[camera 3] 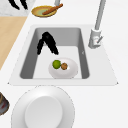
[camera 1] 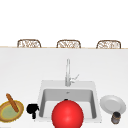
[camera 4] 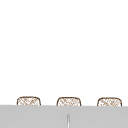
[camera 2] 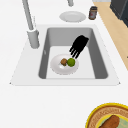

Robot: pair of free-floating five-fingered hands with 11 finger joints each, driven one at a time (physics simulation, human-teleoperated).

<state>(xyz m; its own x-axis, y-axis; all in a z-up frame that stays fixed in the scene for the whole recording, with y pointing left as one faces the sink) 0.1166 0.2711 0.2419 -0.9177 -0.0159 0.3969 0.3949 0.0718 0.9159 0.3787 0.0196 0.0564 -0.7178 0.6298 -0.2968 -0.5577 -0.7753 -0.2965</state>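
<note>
My right hand [camera 2: 79, 45] hangs inside the sink basin [camera 2: 100, 62], open, its straight fingers pointing down just above a white plate [camera 2: 56, 67]. On that plate lie a green lime [camera 2: 71, 62] and a small brown round thing [camera 2: 64, 61]. The right side view has the same hand [camera 3: 47, 41] left of and above the plate [camera 3: 68, 72], close to the lime [camera 3: 56, 64] and the brown thing [camera 3: 64, 66]. My left hand [camera 1: 32, 109] floats over the counter left of the sink, beside a yellow bowl [camera 1: 6, 115]; it looks open.
A big red ball [camera 1: 67, 114] covers the sink's front in the front view. The faucet [camera 1: 67, 72] stands behind the basin. A baguette [camera 1: 12, 102] rests in the yellow bowl. An empty white plate [camera 1: 113, 103] and a dark jar [camera 1: 116, 117] sit to the right.
</note>
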